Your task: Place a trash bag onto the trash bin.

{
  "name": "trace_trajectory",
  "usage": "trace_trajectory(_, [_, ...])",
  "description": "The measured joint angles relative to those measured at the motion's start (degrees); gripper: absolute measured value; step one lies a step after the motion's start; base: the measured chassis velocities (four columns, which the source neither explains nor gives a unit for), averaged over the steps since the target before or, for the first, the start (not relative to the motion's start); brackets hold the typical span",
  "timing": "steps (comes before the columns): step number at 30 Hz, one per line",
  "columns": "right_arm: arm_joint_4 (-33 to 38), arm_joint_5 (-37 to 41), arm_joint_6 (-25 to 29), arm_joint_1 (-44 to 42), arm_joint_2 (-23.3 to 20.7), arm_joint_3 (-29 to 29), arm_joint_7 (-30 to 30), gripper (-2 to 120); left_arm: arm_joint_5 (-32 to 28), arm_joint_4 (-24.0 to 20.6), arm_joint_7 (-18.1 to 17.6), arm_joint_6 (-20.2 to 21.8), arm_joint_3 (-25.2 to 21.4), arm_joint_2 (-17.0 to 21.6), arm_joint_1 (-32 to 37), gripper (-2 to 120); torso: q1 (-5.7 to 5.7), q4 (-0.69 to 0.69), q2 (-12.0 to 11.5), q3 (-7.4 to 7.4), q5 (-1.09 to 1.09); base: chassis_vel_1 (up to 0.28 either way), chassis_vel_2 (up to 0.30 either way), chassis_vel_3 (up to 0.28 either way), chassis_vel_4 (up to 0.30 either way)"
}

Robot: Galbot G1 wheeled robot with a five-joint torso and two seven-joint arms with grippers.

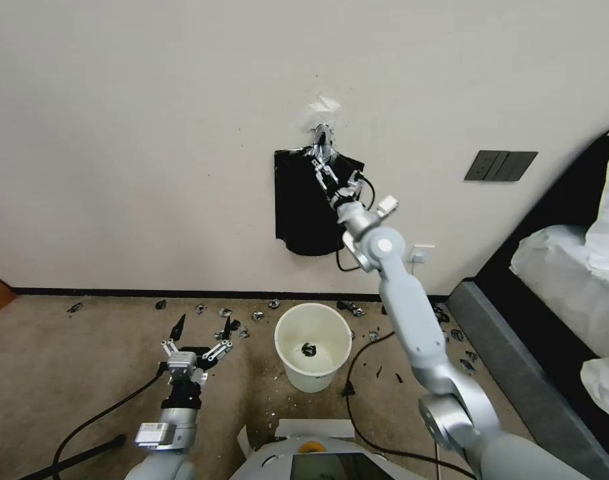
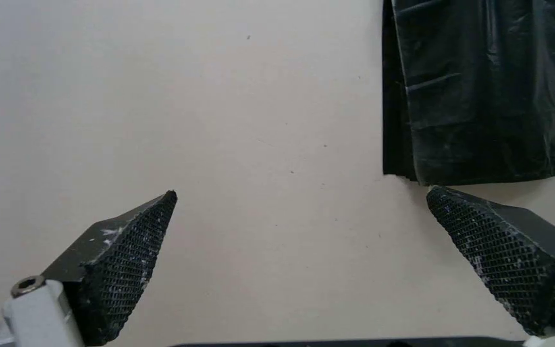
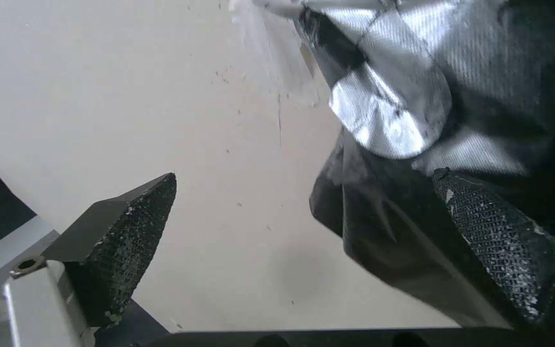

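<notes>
**Right gripper up at wall bags, bin waits below**

Bin point(image 1: 313, 345) sits on carpet nr the wall, open floor to its left, scraps scattered behind; bed frame point(image 1: 518, 373) closes off the right. Right gripper point(image 1: 322, 162) reaches high to the black bags point(image 1: 304, 207) hung from a silver clip point(image 1: 322, 138), fingers spread wide, one pad point(image 3: 496, 241) against plastic, nothing pinched. Left gripper point(image 1: 196, 347) hangs low beside bin, also spread, empty.
</notes>
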Motion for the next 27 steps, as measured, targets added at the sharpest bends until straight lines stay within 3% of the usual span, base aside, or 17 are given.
trace_trajectory(9, [-3.5,-2.1,-0.4,2.7,2.2,1.3,-2.3,100,-1.2,-0.6,0.0,0.3,-0.7,1.2,0.5,100,0.00,0.01,0.0,0.00,0.00,0.000,0.000,0.000,0.000])
trace_trajectory(27, [-4.0,-2.7,-1.8,0.6,4.1,4.8,-2.0,100,-1.2,-0.8,0.0,0.2,-0.7,1.2,0.8,100,0.00,0.01,0.0,-0.01,-0.01,0.000,0.000,0.000,0.000])
